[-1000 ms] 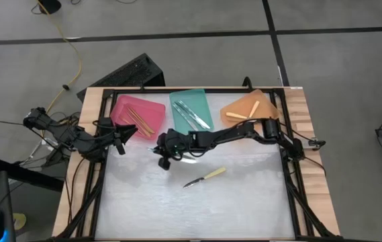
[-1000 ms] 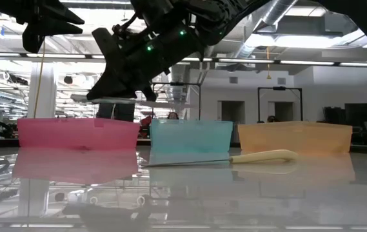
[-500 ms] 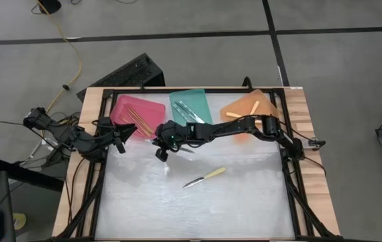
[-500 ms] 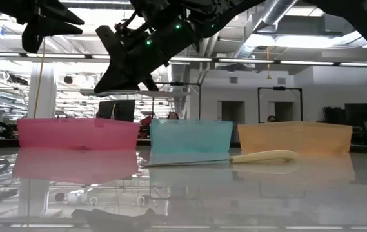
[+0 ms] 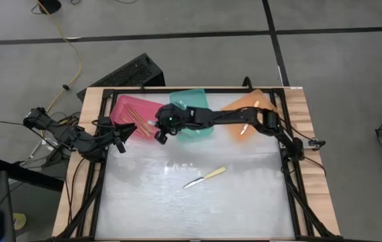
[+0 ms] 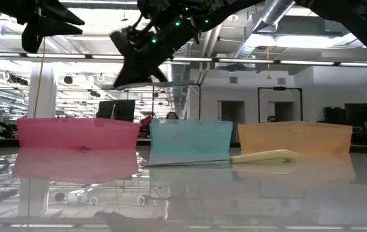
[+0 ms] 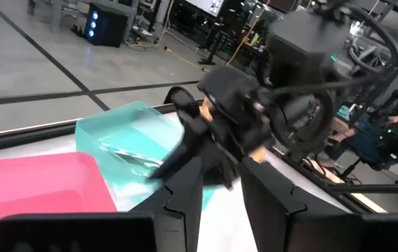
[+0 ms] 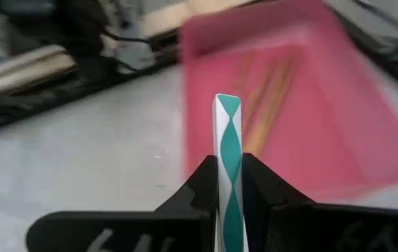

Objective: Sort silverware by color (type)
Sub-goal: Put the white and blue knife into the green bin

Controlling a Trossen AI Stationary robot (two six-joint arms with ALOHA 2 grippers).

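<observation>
white tabletop (image 5: 244, 202) carries three trays along its far edge. right gripper (image 8: 227, 183) hangs raised, its fingers pinching a slim teal-and-white handled utensil (image 8: 228, 154); just beyond it sits the pink tray (image 5: 131, 110), with the teal tray (image 5: 199, 97) beside it. the carry step looks under way; next it should line up over the teal tray and let go. left gripper (image 5: 121, 134) waits beside the pink tray, partly spread and empty. one pale yellow-handled knife (image 5: 204, 177) lies on the table, well apart.

- The table (image 5: 177, 208) has a glossy white top that mirrors things, with bare wood (image 5: 305, 134) along its edges.
- The pink tray (image 6: 73, 132), teal tray (image 6: 189, 135) and orange tray (image 6: 296, 136) look like translucent plastic.
- The knife (image 5: 204, 177) has a shiny metal blade.
</observation>
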